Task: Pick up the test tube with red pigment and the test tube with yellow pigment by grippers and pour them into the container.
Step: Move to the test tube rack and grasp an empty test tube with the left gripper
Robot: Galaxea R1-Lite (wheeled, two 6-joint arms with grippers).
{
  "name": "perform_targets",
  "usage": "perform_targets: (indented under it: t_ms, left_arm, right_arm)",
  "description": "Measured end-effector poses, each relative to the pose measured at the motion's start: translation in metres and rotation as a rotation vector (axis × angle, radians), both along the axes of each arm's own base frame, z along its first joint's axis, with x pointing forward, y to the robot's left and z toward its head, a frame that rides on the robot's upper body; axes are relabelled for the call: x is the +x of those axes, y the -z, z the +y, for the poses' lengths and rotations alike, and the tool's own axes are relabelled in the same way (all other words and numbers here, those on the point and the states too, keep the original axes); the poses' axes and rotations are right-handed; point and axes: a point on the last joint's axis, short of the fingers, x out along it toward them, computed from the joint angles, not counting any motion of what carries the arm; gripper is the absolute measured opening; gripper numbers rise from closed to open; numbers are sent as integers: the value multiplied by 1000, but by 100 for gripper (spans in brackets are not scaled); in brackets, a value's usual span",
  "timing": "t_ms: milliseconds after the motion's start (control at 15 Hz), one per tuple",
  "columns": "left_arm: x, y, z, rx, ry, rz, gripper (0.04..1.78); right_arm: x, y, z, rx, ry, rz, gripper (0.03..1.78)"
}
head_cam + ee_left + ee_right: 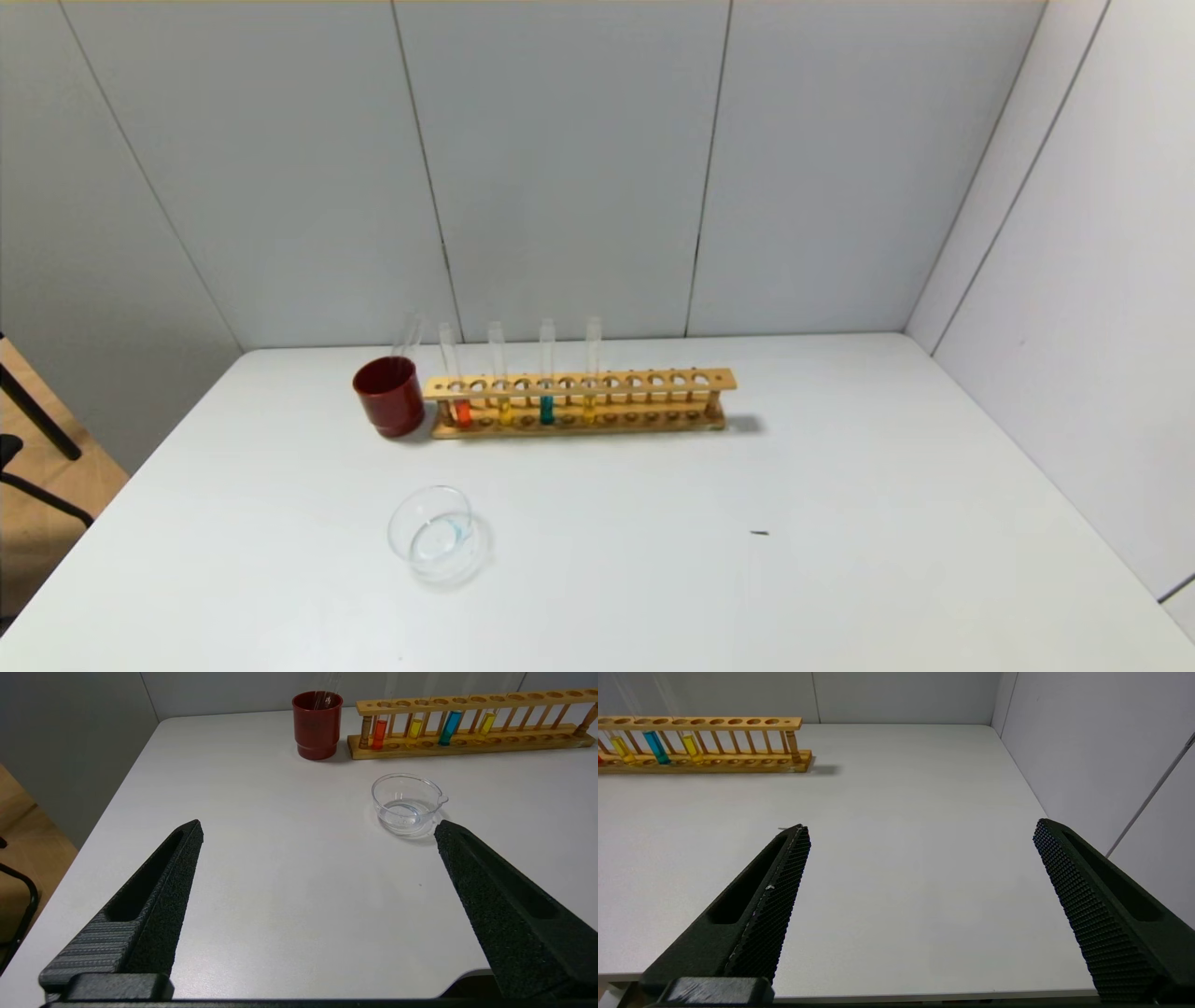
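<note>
The red-pigment test tube (460, 408) stands at the left end of a wooden rack (653, 381); it also shows in the left wrist view (379, 734). Two yellow-pigment tubes (504, 409) (589, 407) stand in the rack either side of a teal tube (547, 407); they also show in the left wrist view (415, 728) and right wrist view (690, 747). The clear glass container (435, 536) sits nearer me on the table (407, 802). My left gripper (317, 828) is open and empty, near the table's front left. My right gripper (920, 828) is open and empty at the front right. Neither shows in the head view.
A dark red cup (388, 396) with a clear rod in it stands left of the rack. A small dark speck (759, 533) lies on the white table (840, 560). Grey walls close the back and right sides.
</note>
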Motion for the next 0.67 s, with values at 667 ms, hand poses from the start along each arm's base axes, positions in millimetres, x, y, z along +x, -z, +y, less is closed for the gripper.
perform_targets:
  t_ms: [667]
  left_arm:
    - [-2,-5,0,6,7,-12,175]
  right_arm:
    - [0,0,0,0,0,0,175]
